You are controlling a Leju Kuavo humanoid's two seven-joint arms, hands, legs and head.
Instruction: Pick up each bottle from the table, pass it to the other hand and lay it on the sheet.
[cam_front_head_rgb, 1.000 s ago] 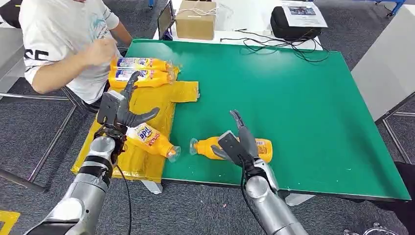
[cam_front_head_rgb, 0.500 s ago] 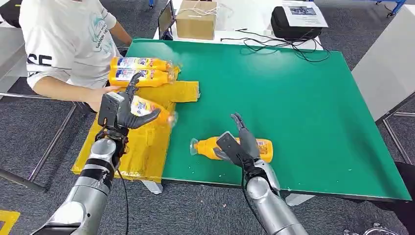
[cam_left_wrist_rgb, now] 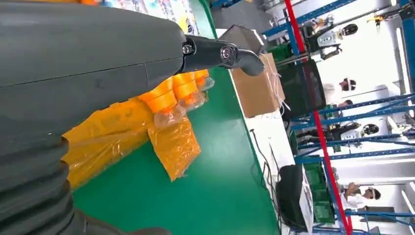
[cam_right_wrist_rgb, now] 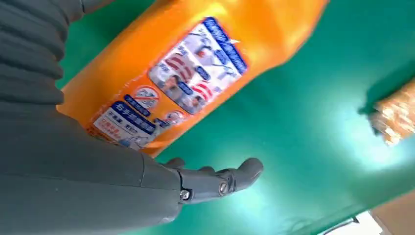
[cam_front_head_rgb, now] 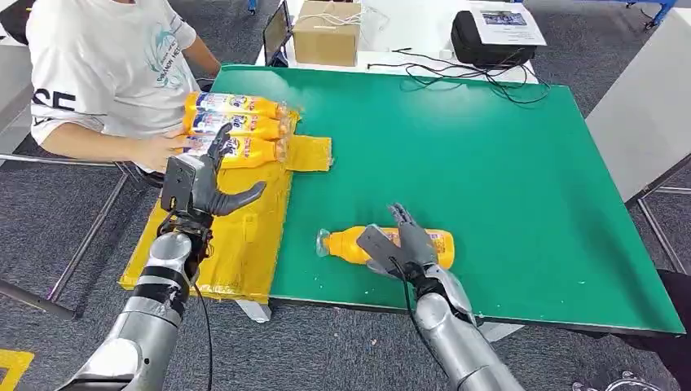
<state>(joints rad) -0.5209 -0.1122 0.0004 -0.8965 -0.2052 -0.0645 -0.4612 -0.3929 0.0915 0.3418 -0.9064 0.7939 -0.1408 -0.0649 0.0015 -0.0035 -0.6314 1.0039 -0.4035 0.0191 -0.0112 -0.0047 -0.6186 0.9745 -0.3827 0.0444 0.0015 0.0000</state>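
We see an orange bottle [cam_right_wrist_rgb: 195,73] lying slantwise from the lower left toward the upper right of the frame, its printed label with blue and red marks facing us. It rests on the green table [cam_right_wrist_rgb: 313,147]. Our right hand [cam_right_wrist_rgb: 98,181] fills the left and lower left, its index finger stretched out below the bottle, holding nothing. At the right edge sits a small blurred golden patch [cam_right_wrist_rgb: 394,120] that we cannot identify.
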